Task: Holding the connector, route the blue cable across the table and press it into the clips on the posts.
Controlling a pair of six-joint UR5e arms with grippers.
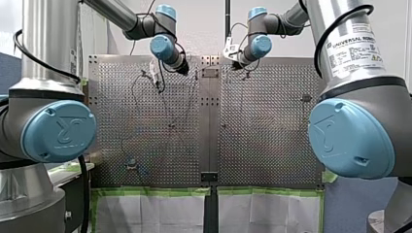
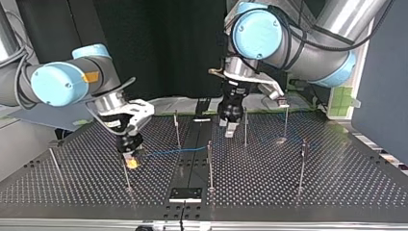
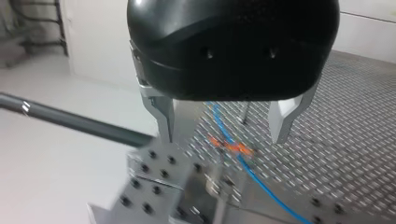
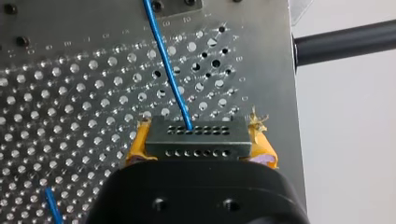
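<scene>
In the right wrist view my right gripper is shut on a grey multi-hole connector, its yellow pads pressed to both sides. The blue cable runs from the connector away over the perforated table. In the top view my right gripper stands low at the left, beside a thin post, and the cable trails toward the middle. My left gripper hovers open near two posts. Its metal fingers stand wide apart above the cable and an orange clip.
More thin posts stand around the table. A small dark plate lies at the top view's near edge. A black rod crosses beside my left gripper. The table's edge is close beside my right gripper.
</scene>
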